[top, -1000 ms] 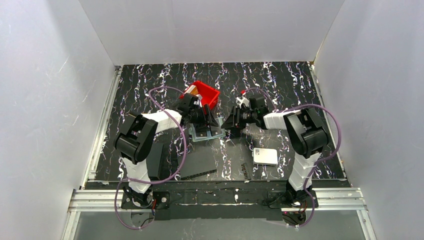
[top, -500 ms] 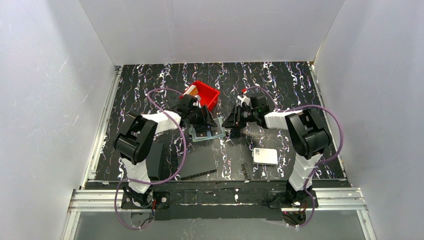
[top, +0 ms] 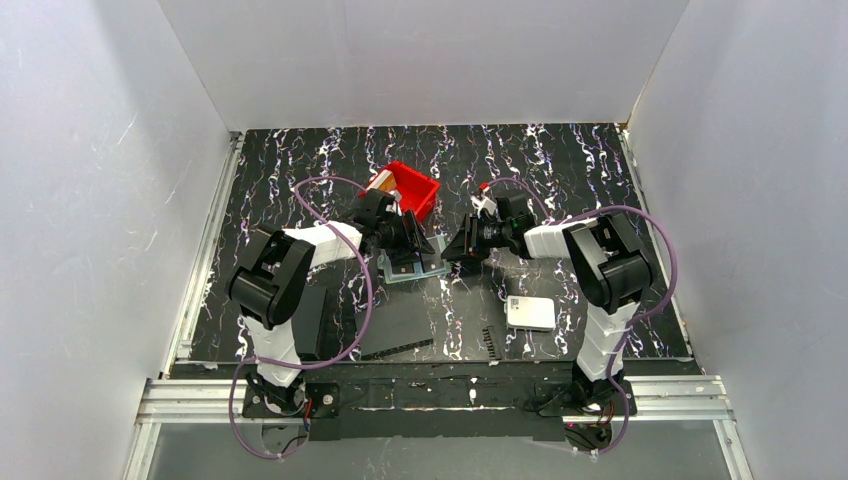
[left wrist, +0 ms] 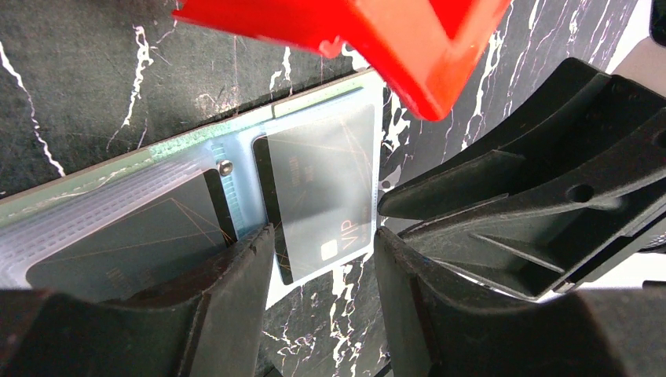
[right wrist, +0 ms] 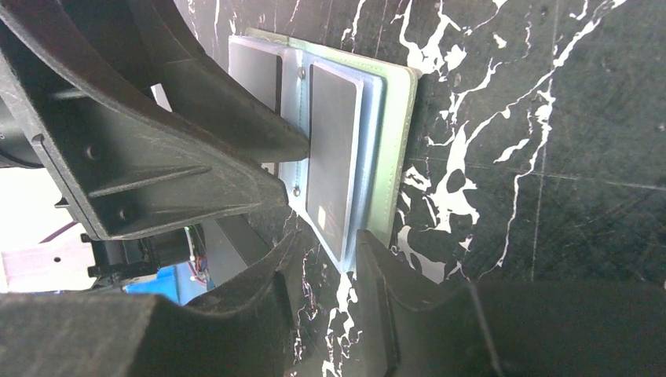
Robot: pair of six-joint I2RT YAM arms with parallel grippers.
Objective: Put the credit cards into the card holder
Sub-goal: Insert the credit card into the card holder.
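The grey-green card holder [top: 400, 273] lies open on the table, with pale pockets [left wrist: 110, 208] showing. A dark credit card marked VIP [left wrist: 322, 188] sits in one pocket, its near end sticking out. My left gripper [left wrist: 323, 255] has its fingertips over the holder. Another dark card [left wrist: 118, 251] fills the neighbouring pocket. My right gripper [right wrist: 326, 263] stands open over the holder's near corner [right wrist: 397, 157], with the corner of the pocketed card [right wrist: 334, 157] between its fingertips. In the top view the left gripper [top: 418, 250] and right gripper [top: 450, 250] face each other over the holder.
A red bin [top: 412, 188] stands just behind the holder, with an orange-tan card [top: 380, 180] at its left rim. A white rounded box [top: 530, 312] lies at front right. Flat black rectangles [top: 395, 325] lie in front of the holder.
My left gripper's jaws have narrowed a little. My right gripper has shifted a little left, closer to the holder, and narrowed slightly.
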